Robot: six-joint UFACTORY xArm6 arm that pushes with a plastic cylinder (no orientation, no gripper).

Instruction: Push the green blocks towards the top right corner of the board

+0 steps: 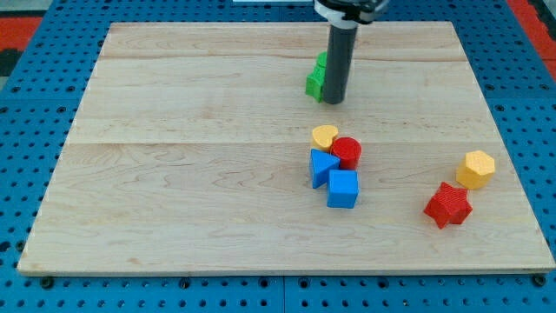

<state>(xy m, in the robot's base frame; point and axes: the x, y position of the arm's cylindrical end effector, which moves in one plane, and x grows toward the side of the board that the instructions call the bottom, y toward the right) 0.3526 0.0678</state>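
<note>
I see the green blocks (316, 78) as one bright green clump touching my tip (334, 102) on its left, partly hidden behind the rod; their shapes I cannot make out, nor how many there are, and they sit flat on the board

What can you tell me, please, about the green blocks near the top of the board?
The green blocks look like bright, matte pieces, apparently two pressed together or stacked; their exact shapes cannot be made out. They sit on the wooden board in its upper half, a little right of centre, well short of the top right corner. The dark rod hides their right side, and my tip rests against them at their lower right. No other block touches them; the nearest cluster lies well below.
</note>
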